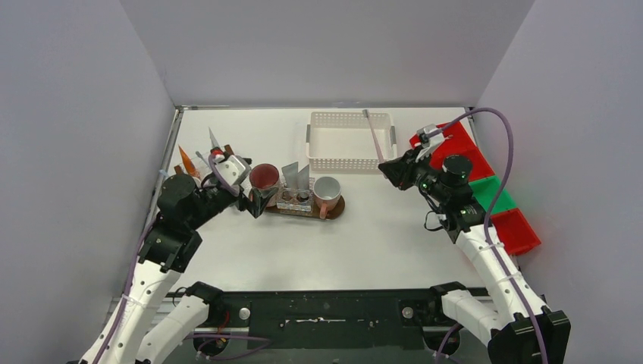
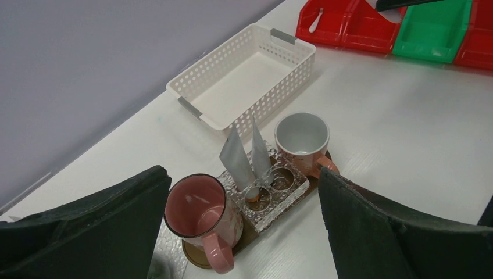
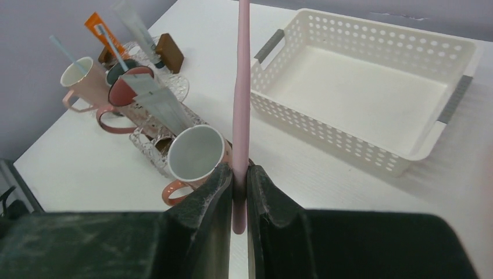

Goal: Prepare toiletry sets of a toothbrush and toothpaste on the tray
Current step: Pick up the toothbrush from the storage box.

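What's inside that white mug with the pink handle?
Nothing shows: the white mug looks empty, its pale inside bare. Its near rim covers a strip of the floor, so I cannot see that bit.

No text, brand, no. or sign can be read in any view. The orange tube (image 3: 95, 26) behind the mugs, far left in the right wrist view, may carry pale print. It is too small and blurred to make out, incl. from the top camera.
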Robot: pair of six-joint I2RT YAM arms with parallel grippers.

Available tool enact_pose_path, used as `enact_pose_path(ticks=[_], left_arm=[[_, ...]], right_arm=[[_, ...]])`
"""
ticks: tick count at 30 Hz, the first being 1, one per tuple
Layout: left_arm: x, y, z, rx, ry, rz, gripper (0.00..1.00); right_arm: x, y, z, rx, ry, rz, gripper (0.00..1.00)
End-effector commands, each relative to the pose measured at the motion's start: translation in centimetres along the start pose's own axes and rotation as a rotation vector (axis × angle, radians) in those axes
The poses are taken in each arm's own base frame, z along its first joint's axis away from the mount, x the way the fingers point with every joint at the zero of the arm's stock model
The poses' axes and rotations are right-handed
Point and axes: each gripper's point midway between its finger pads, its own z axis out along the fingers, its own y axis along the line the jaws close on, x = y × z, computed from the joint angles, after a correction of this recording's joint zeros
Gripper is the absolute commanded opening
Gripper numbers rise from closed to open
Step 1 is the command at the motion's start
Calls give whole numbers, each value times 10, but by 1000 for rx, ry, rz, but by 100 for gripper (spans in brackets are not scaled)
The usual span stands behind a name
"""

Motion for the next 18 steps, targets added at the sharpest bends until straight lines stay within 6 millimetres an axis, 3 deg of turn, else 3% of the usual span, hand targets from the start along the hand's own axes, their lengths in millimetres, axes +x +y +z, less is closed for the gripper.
enact_pose_path(ticks=[1,18], left_arm=[[-22,-17,-10,82,-16,109,97],[-5,-58,-26,268,81,216,97]], right_arm=[[3,33,-5,-181,20,-110,0],[45,104,-21,-524,157,-387,0]])
